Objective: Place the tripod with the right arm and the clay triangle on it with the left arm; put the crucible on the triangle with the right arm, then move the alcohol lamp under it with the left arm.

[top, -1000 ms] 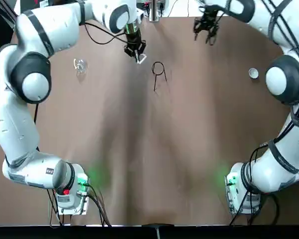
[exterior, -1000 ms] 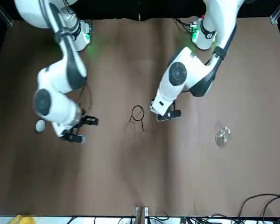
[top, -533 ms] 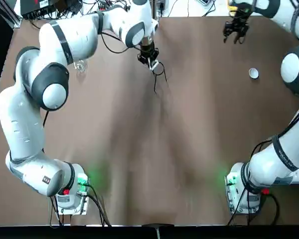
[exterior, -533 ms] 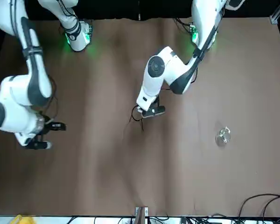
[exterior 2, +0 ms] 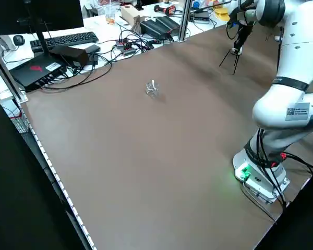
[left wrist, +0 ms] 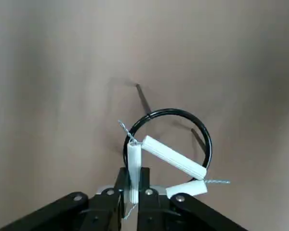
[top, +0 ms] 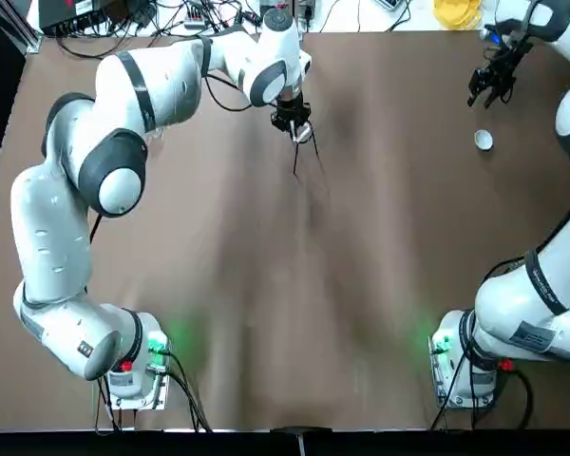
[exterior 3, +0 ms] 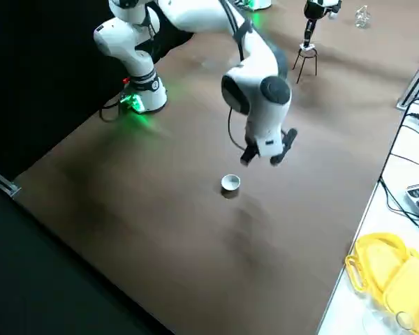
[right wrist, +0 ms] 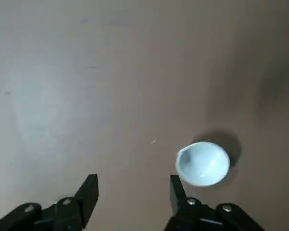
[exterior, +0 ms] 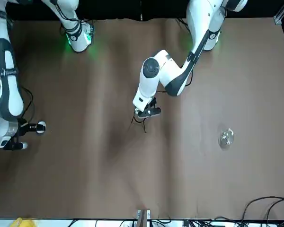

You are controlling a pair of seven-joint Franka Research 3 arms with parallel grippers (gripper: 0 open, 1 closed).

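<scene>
The black wire tripod (top: 302, 144) stands upright at the far middle of the table. My left gripper (top: 293, 123) hovers right over its ring (left wrist: 203, 139), shut on one side of the white clay triangle (left wrist: 166, 156), which hangs tilted across the ring. The white crucible (top: 483, 141) sits upright at the far right. My right gripper (top: 489, 85) is open just beyond it, above the table; the crucible (right wrist: 203, 162) lies off to one side of its fingers. At the far left, apart from both arms, stands the clear glass alcohol lamp (exterior: 226, 137).
Cables, black boxes and a keyboard (exterior 2: 62, 39) crowd the bench beyond the table's far edge. A yellow object (exterior 3: 385, 269) lies off the table near the crucible's side. The two arm bases (top: 133, 366) stand at the near edge.
The left gripper carried the clay triangle rightward until it hung over the tripod's ring. The right arm swung from the far middle out to the right, ending beside the crucible.
</scene>
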